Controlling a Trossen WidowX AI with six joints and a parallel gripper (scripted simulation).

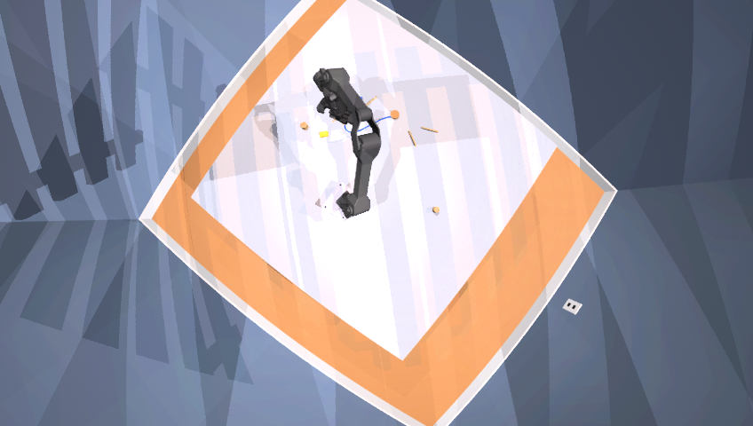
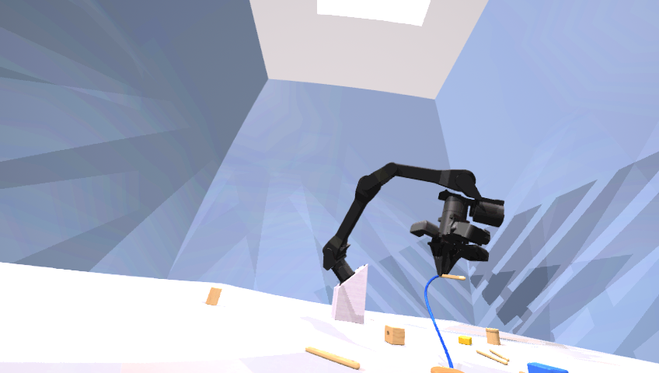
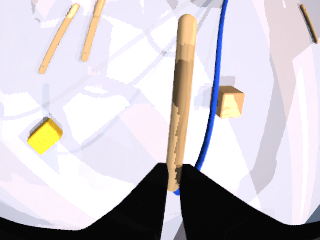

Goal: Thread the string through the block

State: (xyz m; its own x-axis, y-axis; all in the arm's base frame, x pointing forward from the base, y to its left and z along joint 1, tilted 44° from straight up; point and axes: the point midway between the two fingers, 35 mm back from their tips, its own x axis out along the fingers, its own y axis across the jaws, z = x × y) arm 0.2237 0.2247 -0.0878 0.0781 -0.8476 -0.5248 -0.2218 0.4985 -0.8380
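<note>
My gripper (image 2: 442, 274) (image 3: 172, 171) is shut on the string's stick (image 2: 455, 277) (image 3: 186, 60) at its string end, high above the table. The stick lies roughly level, its free end pointing away from the fingers. The blue string (image 1: 370, 124) (image 2: 437, 321) (image 3: 216, 100) hangs from the fingers to the round button (image 1: 394, 114) (image 2: 446, 370) on the table. The wooden block (image 2: 395, 336) (image 3: 231, 103) stands on the table below, right of the stick in the wrist view. Its hole shows on the left face in the exterior view. The arm hides the block in the top view.
Loose sticks (image 1: 412, 138) (image 1: 429, 130) (image 2: 332, 357) (image 3: 59, 39) (image 3: 92, 35) lie about. A yellow block (image 1: 323, 134) (image 2: 465, 340) (image 3: 45, 136) and a wooden cylinder (image 1: 304, 125) (image 2: 493, 336) stand near each other. A blue block (image 2: 546, 368) is by the button. Another wooden piece (image 1: 435, 209) (image 2: 213, 296) stands far off.
</note>
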